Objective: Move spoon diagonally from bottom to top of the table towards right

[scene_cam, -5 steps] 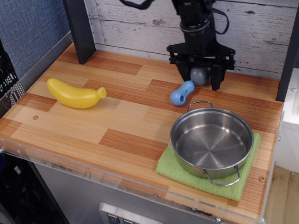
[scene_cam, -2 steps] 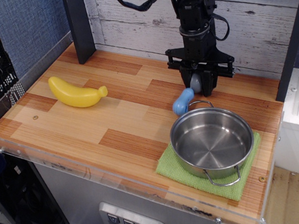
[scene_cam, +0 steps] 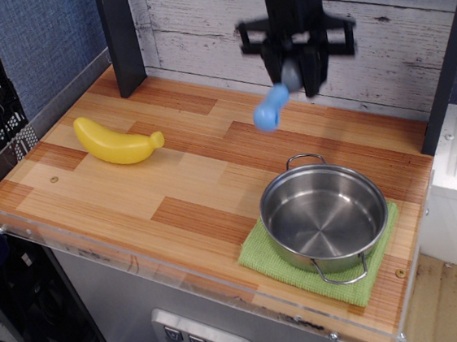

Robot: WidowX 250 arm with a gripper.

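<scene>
Gripper: the black gripper [scene_cam: 297, 70] hangs in the air near the back wall, over the far right part of the tabletop; it is motion-blurred.
Fingers: the fingers [scene_cam: 311, 71] are drawn in narrow and clamp the grey bowl end of the spoon between them.
Spoon: the toy spoon [scene_cam: 271, 106] is off the tabletop, held by its bowl, with the chunky light-blue handle slanting down and to the left below the gripper.
Tabletop: the striped wooden tabletop [scene_cam: 181, 184] has light and reddish-brown plank patches and a clear acrylic edge along the front.
Banana: a yellow toy banana [scene_cam: 117, 142] lies flat on the left side of the tabletop, well apart from the spoon.
Pot: a stainless steel pot [scene_cam: 324, 215] with two wire handles stands upright at the front right, below and to the right of the hanging spoon, not touching it.
Cloth: a green cloth [scene_cam: 273, 258] lies under the pot, its edges showing at the pot's front and left.
Wall: a whitewashed plank wall [scene_cam: 197, 27] stands behind the tabletop, with a dark post [scene_cam: 120, 37] at its left.
</scene>
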